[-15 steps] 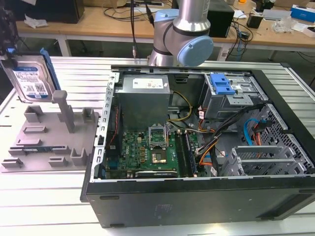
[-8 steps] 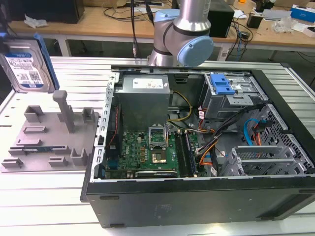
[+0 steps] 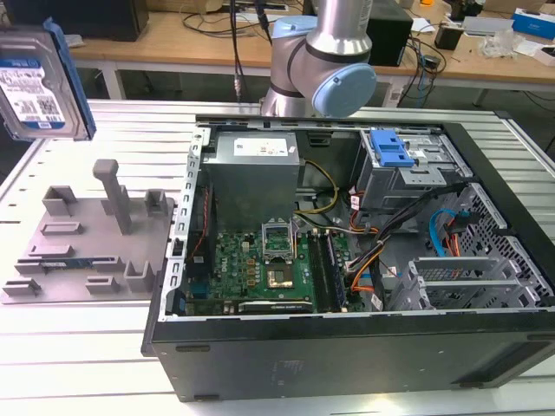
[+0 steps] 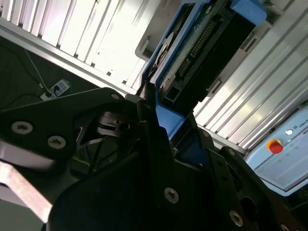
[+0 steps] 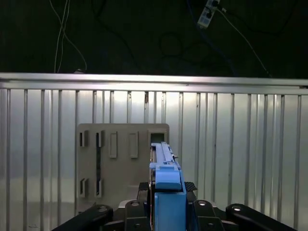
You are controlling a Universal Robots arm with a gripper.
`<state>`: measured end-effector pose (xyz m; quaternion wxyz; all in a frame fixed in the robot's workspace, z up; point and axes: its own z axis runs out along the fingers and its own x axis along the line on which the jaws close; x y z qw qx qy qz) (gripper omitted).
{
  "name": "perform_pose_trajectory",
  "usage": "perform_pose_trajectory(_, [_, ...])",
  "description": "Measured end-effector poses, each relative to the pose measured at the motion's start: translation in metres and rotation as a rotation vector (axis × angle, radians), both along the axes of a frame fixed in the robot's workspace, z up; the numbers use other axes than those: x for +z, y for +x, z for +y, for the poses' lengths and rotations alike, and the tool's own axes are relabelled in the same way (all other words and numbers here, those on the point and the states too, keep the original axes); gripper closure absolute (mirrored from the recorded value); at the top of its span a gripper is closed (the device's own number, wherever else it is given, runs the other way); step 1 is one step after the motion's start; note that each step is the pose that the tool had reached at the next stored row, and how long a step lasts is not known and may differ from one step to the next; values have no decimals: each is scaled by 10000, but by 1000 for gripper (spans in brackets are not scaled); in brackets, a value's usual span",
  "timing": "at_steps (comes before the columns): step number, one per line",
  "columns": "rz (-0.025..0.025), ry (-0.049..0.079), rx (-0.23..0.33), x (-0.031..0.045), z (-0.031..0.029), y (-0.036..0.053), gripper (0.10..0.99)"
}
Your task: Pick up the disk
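Between gripper [image 5: 166, 211] fingers, disk [image 3: 39, 82], edge-on, half-hidden.

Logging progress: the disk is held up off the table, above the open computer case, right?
Not quite. The disk is up off the table, but in the exterior view it hangs above the grey fixture plate, at that view's left of the computer case, not above it.
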<state>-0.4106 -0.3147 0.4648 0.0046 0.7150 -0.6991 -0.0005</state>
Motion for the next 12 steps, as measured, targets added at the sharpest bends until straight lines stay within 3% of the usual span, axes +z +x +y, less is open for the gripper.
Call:
perform_pose_trajectory(2, [-2, 13, 1, 140, 0, 0, 718])
perform_pose_trajectory(4, [-1, 29, 4, 215, 0, 0, 718])
perform_pose_trajectory(12, [-1, 45, 5, 226, 0, 0, 718])
